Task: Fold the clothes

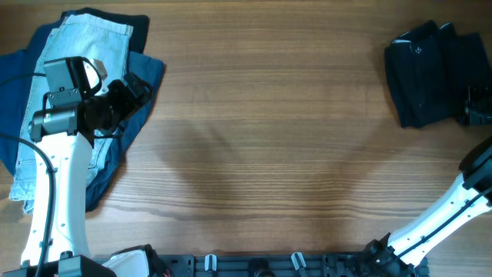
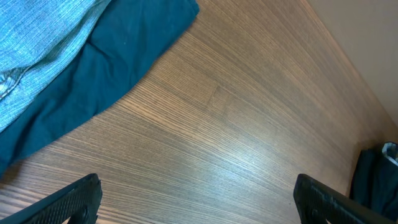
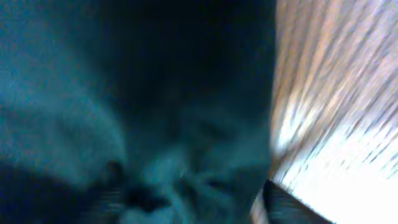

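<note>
At the right edge of the table [image 1: 261, 115], toward the far corner: the shorts [image 1: 427, 73], black, bunched into a thick dark lump with creases across the top. Visible from the left wrist too, as a dark sliver at the right margin of that view, a pale bit at its upper end.

Right gripper [image 1: 478, 104] hard against the lump's right side, half cut off by the picture's edge. From the right wrist, only blurred dark fabric filling most of the view, a strip of wood grain down the right and one dark finger [image 3: 292, 205] low in the corner. Jaws parted; cloth between them or not: cannot tell. Right arm [image 1: 453, 204], white, slanting from the near edge up toward the right edge.

At the far left corner: a pile, with pale denim [image 1: 84, 42] on top of navy cloth [image 1: 150, 73], spilling down along the left edge. Left arm [image 1: 58, 177] reaching from the near left corner over that pile, left gripper [image 1: 131, 91] above the pile's right rim.

Jaws spread wide, gripping nothing: two black fingers [image 2: 68, 202] at the bottom corners of the left wrist view, wood grain between them. Denim and navy cloth in that view's upper left, apart from both fingers, the navy hem lying flat on the wood.
</note>
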Action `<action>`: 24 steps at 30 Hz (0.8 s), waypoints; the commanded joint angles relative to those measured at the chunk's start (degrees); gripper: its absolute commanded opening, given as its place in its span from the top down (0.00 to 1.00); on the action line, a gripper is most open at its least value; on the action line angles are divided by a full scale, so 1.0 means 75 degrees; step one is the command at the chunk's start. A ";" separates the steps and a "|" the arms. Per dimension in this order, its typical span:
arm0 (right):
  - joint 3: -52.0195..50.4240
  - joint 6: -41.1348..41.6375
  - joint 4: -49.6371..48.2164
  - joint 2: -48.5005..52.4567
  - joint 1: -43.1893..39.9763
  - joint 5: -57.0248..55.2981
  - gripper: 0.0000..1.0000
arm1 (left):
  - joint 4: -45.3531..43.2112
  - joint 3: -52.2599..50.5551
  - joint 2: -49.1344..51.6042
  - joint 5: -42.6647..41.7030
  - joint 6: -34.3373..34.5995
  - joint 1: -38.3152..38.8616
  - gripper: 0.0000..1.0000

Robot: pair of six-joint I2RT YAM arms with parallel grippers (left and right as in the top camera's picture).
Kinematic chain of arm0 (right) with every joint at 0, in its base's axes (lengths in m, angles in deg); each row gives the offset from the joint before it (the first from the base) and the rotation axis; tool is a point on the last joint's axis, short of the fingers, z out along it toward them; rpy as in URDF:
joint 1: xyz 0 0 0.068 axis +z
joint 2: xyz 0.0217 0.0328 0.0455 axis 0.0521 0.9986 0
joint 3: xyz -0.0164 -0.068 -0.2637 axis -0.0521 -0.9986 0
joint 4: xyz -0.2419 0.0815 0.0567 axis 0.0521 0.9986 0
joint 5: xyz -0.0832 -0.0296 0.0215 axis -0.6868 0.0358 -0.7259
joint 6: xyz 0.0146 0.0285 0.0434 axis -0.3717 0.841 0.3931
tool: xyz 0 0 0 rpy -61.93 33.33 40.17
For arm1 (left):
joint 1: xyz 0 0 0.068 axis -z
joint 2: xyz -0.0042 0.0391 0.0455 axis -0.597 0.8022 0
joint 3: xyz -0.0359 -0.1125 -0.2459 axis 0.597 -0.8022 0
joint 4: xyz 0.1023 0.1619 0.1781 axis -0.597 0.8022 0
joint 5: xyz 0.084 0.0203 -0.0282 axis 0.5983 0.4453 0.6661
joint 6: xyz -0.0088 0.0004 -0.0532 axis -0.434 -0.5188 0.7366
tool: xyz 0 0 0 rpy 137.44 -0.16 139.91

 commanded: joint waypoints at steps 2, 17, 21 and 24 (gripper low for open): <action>-0.0131 -0.1722 0.0554 0.0032 -0.0490 0.0085 0.00 | 0.0000 -0.0038 0.0050 -0.0041 0.0009 0.0044 0.02; -0.0140 -0.5429 0.0533 -0.2836 0.1259 -0.0731 0.96 | -0.0003 -0.0052 0.0050 0.0026 -0.0219 0.0041 0.00; -0.0140 -0.5348 0.0318 -0.2326 0.2130 -0.1719 0.96 | -0.0003 -0.0052 0.0050 0.0111 -0.0219 0.0041 0.00; -0.0140 -0.4948 0.0297 -0.1915 0.2436 -0.2398 0.96 | -0.0003 -0.0052 0.0050 0.0111 -0.0219 0.0041 0.00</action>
